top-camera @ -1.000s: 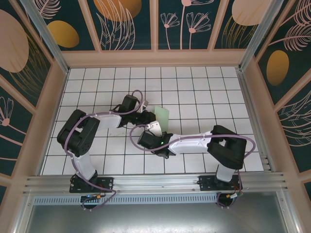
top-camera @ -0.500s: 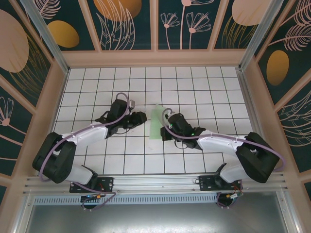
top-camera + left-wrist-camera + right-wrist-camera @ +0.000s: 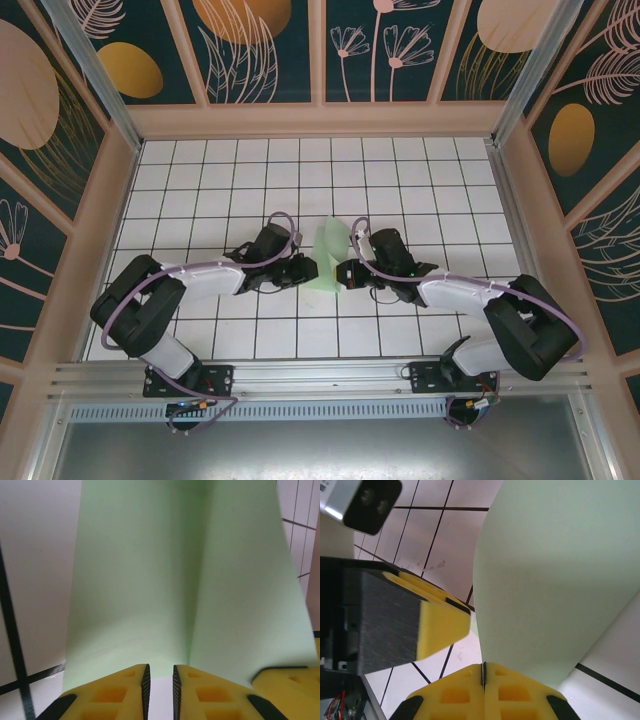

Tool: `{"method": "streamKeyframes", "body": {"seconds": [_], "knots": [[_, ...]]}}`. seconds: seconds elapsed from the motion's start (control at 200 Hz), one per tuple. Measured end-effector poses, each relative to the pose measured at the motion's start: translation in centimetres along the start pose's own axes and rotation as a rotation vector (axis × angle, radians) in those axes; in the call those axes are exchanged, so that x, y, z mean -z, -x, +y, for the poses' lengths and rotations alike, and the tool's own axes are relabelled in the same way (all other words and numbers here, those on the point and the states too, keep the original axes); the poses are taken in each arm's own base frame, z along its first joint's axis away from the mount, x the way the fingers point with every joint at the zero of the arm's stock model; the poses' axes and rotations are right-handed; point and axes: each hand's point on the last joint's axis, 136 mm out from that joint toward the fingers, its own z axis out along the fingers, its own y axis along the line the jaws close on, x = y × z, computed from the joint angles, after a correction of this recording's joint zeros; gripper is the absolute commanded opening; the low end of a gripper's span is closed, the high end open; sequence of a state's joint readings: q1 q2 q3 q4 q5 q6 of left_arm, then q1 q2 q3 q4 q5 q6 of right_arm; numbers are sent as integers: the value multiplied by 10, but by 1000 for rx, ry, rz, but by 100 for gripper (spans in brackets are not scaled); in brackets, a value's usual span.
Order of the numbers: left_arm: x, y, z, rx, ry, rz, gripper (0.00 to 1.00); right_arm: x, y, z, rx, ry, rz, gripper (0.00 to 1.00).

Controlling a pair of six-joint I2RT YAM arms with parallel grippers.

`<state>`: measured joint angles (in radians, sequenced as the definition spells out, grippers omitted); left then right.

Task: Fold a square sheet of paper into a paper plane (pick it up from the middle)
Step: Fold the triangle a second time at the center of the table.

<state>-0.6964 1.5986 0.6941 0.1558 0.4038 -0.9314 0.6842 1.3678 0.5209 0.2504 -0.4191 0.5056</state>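
Now, with your right gripper [image 3: 483, 674] clamped on the paper plane [image 3: 545, 580] just ahead of it and your left gripper [image 3: 159, 675] seemingly a slit open beside its fold, any opposing pull could tear it.

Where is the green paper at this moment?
In the top view, the green paper sits near the middle of the tiled table, between the left gripper and the right gripper, whose shut jaws pinch one edge.
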Motion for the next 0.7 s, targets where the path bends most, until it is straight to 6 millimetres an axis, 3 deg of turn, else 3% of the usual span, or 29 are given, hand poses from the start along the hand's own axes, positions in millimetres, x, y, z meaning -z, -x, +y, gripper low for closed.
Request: {"method": "streamKeyframes", "body": {"seconds": [0.36, 0.696], "knots": [[-12, -2, 11, 12, 53, -14, 16, 1, 0, -2, -11, 13, 3, 5], [-18, -5, 33, 29, 120, -21, 15, -6, -6, -24, -64, -3, 53, 6]]}}
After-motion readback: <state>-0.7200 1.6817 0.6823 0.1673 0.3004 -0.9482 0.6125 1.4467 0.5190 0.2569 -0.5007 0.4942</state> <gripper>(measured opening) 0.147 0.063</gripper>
